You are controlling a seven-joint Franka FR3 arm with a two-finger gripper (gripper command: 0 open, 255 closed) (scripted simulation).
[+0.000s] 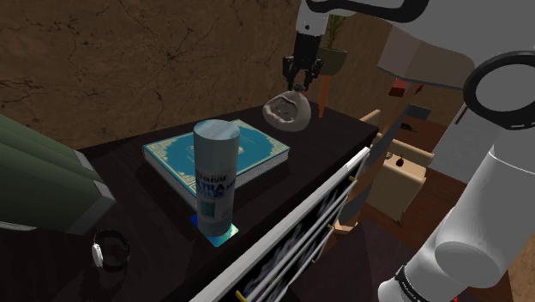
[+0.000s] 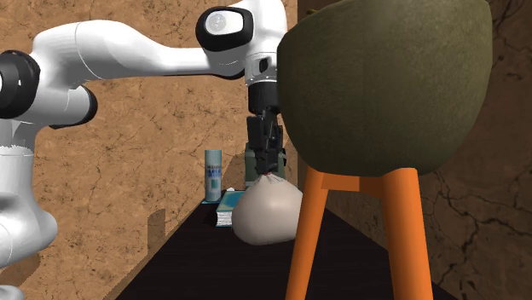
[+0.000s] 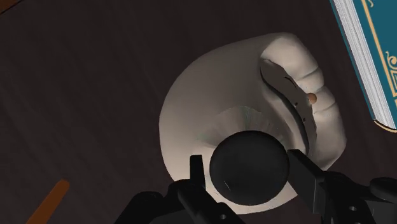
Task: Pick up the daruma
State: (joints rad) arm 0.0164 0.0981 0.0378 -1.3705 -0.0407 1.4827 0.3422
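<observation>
Claw (image 3: 249, 168) fingers are open around the black knob (image 3: 248, 149) atop the pale daruma (image 3: 203, 102), near the dark counter's (image 3: 76, 95) far end, just beside a teal book (image 1: 257, 146).

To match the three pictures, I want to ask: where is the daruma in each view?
Shoulder view: the daruma upper middle, beyond the teal book.
Second exterior view: daruma lower middle, in front of the book.
Wrist view: daruma just beyond the gripper.
Shared landmark: the teal book.
</observation>
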